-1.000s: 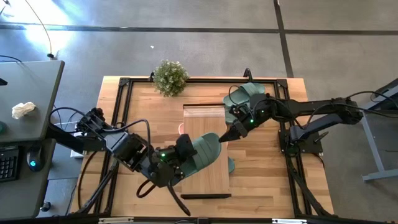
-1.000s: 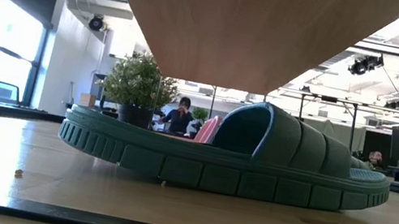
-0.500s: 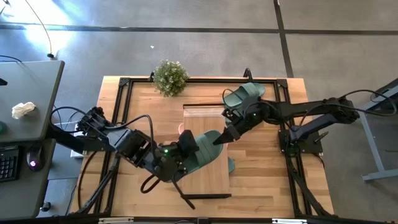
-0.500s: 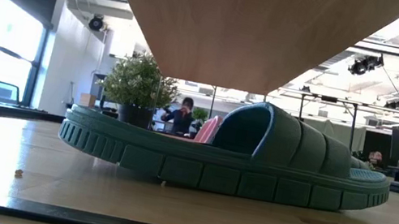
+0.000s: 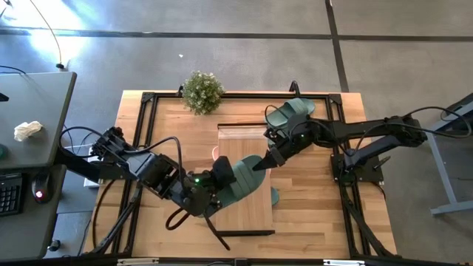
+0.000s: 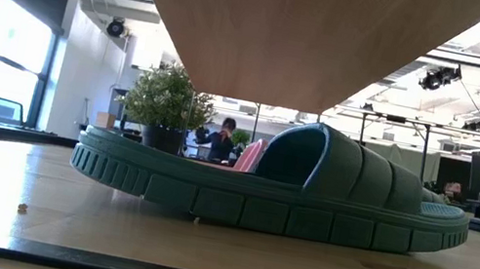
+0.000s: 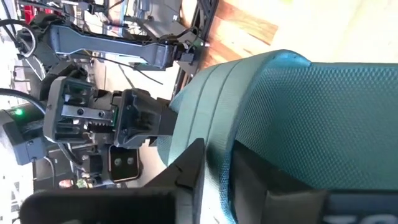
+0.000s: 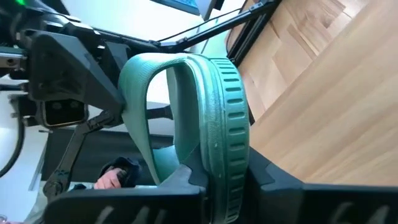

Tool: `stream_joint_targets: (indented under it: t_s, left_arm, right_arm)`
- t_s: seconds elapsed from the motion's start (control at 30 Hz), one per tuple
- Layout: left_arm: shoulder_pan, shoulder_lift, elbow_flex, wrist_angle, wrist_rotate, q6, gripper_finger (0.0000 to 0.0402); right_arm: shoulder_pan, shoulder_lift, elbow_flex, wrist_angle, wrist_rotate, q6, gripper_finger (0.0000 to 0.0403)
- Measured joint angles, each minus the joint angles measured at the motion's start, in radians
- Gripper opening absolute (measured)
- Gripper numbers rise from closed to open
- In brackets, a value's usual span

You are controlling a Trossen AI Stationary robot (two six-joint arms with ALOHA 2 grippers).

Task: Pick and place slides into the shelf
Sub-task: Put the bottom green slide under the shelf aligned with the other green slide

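Note:
A sage-green slide (image 5: 240, 177) is over the top plank of the light-wood shelf (image 5: 255, 214), with a gripper shut on one end and the other opening at the strap. My left gripper (image 5: 224, 185) is at its strap and my right gripper (image 5: 260, 164) at its far-right end. A second green slide (image 5: 292, 113) lies on the table by the far right corner. A third green slide (image 6: 269, 194) rests on its sole under the shelf's top plank, with a pink slide (image 6: 249, 154) behind it. My left gripper has the edge of the held slide's strap between its two fingers, reaching in level from the table's left. My left gripper's own body hides the exact place. My right gripper pinches the ribbed rim of the sole (image 8: 219, 155) between its two fingers at the slide's far-right end. The fingers slant in from the far right. The strap (image 8: 140, 93) arches to one side of them. Whether the slide touches the plank I cannot tell.
A potted plant (image 5: 202, 91) stands at the table's far edge, left of the shelf. The black table frame (image 5: 148, 100) runs round the wooden top. A grey desk (image 5: 29, 125) stands off the table's left side. Bare wood lies right of the shelf.
My right gripper has closed on the held slide's far-right end. My left gripper has opened a little.

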Motion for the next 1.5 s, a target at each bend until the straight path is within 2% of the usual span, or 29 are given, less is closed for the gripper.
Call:
stream_joint_targets:
  t_s: [0.5, 0.7, 0.9, 1.17, 1.5]
  left_arm:
    - [-0.060, -0.048, 0.001, -0.057, 0.002, -0.141, 0.0166]
    - [-0.079, -0.081, 0.002, -0.119, -0.005, -0.253, 0.0192]
    - [-0.085, -0.106, 0.001, -0.183, -0.002, -0.340, 0.0197]
    - [-0.085, -0.108, 0.000, -0.242, -0.001, -0.376, 0.0183]
    - [-0.085, -0.108, 0.000, -0.256, -0.001, -0.382, 0.0172]
  right_arm:
    - [-0.041, -0.013, 0.000, -0.075, -0.009, 0.030, 0.0009]
    - [-0.076, -0.108, 0.000, -0.223, -0.017, 0.031, 0.0007]
    - [-0.085, -0.241, 0.000, -0.444, -0.009, 0.066, 0.0007]
    - [-0.029, -0.424, 0.000, -0.795, -0.010, 0.196, 0.0007]
    - [0.080, -0.658, 0.000, -0.981, 0.115, 0.418, 0.0007]
